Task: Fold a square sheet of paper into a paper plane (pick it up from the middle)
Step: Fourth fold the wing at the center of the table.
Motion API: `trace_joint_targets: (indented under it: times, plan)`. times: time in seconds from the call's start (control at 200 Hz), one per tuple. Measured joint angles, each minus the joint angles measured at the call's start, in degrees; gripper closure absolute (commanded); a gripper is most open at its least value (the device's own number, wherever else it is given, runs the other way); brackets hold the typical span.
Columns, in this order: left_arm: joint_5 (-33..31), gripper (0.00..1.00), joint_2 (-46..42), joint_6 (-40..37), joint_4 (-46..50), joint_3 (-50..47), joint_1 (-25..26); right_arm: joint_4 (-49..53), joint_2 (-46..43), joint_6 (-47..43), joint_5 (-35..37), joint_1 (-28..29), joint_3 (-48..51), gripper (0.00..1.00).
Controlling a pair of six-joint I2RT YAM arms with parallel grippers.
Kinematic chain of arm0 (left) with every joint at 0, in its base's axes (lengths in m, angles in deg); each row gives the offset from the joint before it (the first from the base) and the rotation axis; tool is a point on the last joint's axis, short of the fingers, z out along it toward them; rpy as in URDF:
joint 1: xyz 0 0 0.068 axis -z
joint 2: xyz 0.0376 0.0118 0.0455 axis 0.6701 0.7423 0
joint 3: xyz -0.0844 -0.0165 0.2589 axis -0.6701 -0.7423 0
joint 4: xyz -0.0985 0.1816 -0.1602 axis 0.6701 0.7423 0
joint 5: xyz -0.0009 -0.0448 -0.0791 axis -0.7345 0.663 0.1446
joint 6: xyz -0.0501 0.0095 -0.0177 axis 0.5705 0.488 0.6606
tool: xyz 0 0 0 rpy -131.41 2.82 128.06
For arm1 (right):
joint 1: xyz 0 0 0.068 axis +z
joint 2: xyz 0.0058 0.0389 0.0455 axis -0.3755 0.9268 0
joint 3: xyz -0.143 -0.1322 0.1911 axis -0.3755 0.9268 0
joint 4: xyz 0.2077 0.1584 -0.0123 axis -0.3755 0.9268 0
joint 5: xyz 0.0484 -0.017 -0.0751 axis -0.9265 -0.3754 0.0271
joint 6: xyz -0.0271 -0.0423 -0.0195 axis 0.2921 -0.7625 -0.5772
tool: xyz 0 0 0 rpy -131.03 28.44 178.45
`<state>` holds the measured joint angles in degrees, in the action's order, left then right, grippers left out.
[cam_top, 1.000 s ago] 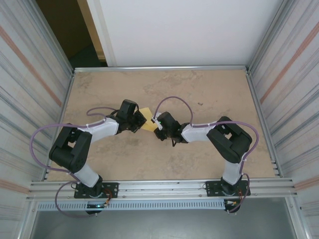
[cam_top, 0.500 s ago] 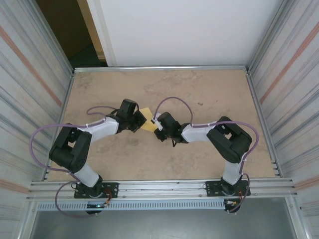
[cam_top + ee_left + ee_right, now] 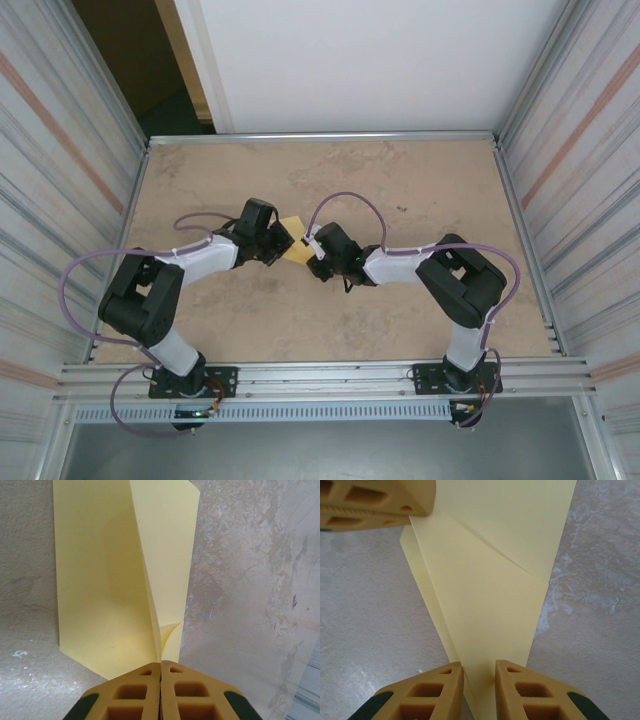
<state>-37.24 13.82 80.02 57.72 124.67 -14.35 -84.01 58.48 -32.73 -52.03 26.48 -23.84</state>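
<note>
A: Well, what has been altered over the last second?

B: Very little. From above, the right fingers (image 3: 314, 262) are seen to have been edged a shade nearer the left fingers (image 3: 282, 244). The paper (image 3: 297, 254) has been kept between them, near the middle of the table (image 3: 420, 180).

A: And how is the paper held?

B: The left fingers are pressed together on its near edge, at a crease. The right fingers are set a little apart, with the paper's narrow end running through the gap. Whether it is actually touched there cannot be told from the wrist view.

A: What is meant by that for the task?

B: A diagonal fold is already laid in, and a tapering, dart-like outline has been formed. The folding is judged to be at an early stage, with the next crease probably being lined up.
</note>
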Motion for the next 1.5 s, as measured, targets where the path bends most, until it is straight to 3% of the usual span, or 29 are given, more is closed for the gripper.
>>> trace_joint_targets:
  times: [0.286,0.506,0.656,1.037,1.328,1.503]
  plan:
    - [0.0,0.91,0.4,0.0,0.0,0.3,0.0,0.0,0.0,-0.4,-1.3,0.0,0.0,0.86]
    - [0.0,0.92,0.4,-0.5,0.2,0.3,0.0,0.2,0.2,-0.5,-1.4,0.0,0.0,0.78]
    - [0.0,0.91,0.4,-0.7,0.5,0.4,-0.3,0.5,0.2,-0.6,-1.2,0.0,0.0,0.78]
    - [0.5,0.91,0.4,-0.9,0.7,0.7,-0.7,0.9,0.2,-1.0,-1.0,0.0,0.0,0.9]
    - [0.6,0.73,0.4,-2.3,1.6,1.0,-1.2,1.3,0.2,-1.0,-2.0,-0.4,0.0,1.0]
    - [0.5,0.61,-1.4,-3.8,2.8,0.9,-3.8,3.0,0.2,0.0,-6.0,-1.9,-0.2,1.0]
